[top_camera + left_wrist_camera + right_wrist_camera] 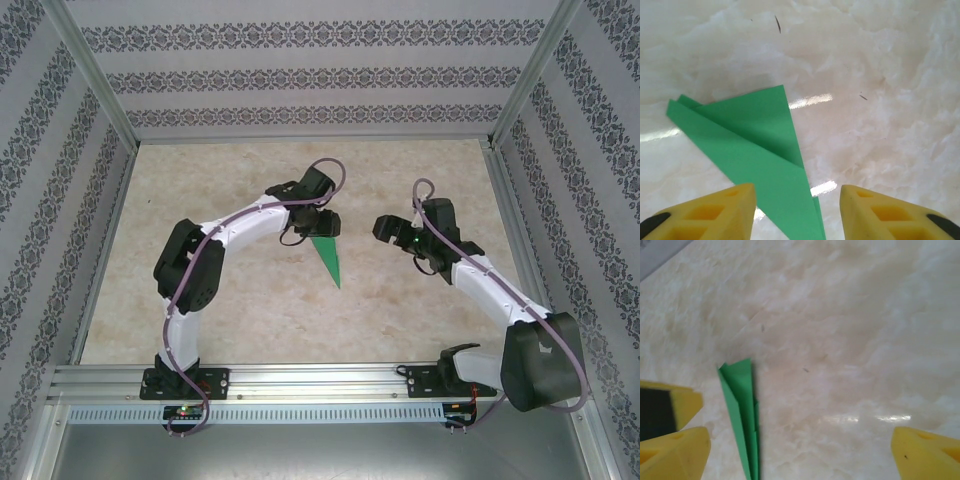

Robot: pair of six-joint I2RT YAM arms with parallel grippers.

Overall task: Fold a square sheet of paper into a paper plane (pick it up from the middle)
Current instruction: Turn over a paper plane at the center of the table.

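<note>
While the paper plane (755,150) lies on the worktop (880,75) | left jaws part open over it, ungripped | right jaws wide open beside it

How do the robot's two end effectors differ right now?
The left end effector is partly open; the right end effector gapes wide. The left one straddles the green paper plane; the right one has it off to one side. Both have yellow fingers and hold nothing.

The paper plane (328,259) lies flat on the table (250,310) at the centre of the overhead frame. Its upper end sits beneath the left gripper (323,226). The right gripper (384,229) is to its right, apart.
</note>
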